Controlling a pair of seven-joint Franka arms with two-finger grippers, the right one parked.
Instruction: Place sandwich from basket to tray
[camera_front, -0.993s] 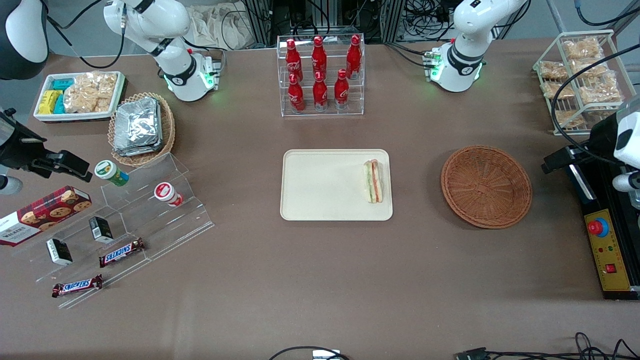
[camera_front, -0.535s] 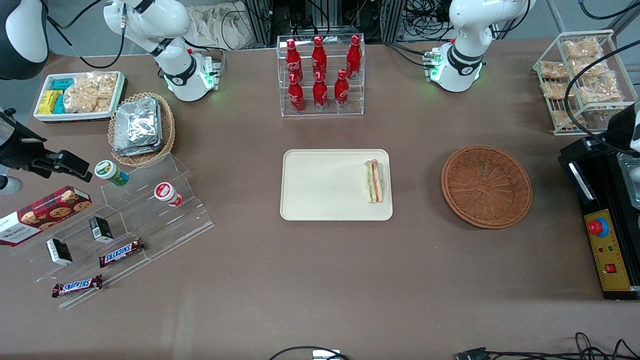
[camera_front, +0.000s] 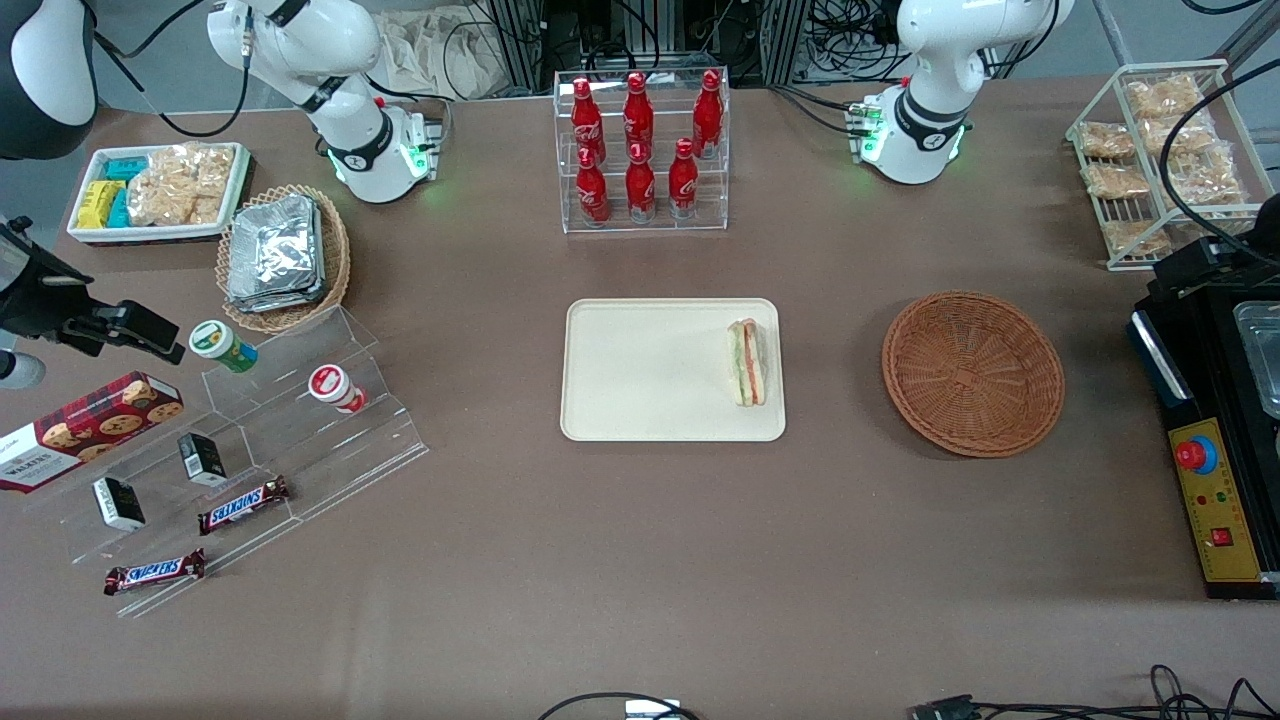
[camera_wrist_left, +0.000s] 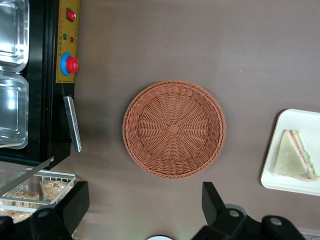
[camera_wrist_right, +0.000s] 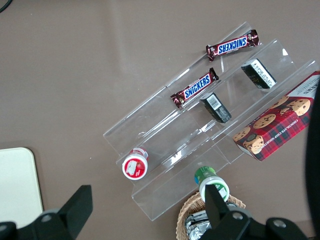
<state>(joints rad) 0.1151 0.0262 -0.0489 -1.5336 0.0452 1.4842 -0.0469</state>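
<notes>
The sandwich (camera_front: 747, 362), a clear-wrapped white wedge with green and red filling, lies on the cream tray (camera_front: 650, 370), near the tray edge that faces the basket. The round reddish-brown wicker basket (camera_front: 972, 372) stands beside the tray with nothing in it. In the left wrist view my gripper (camera_wrist_left: 144, 200) hangs high over the table by the rim of the basket (camera_wrist_left: 174, 129). It is open and holds nothing. The sandwich (camera_wrist_left: 295, 157) and a corner of the tray (camera_wrist_left: 287, 182) also show there. The gripper sits toward the working arm's end of the table.
A black control box with a red button (camera_front: 1205, 470) and a wire rack of snack bags (camera_front: 1160, 150) stand at the working arm's end. A clear rack of red bottles (camera_front: 640, 150) stands farther back than the tray. Acrylic steps with snacks (camera_front: 250, 440) and a foil-packet basket (camera_front: 283, 255) lie toward the parked arm's end.
My gripper has moved a little toward the working arm's end of the table, staying at the edge of the front view. Sandwich, tray and basket have not moved.
</notes>
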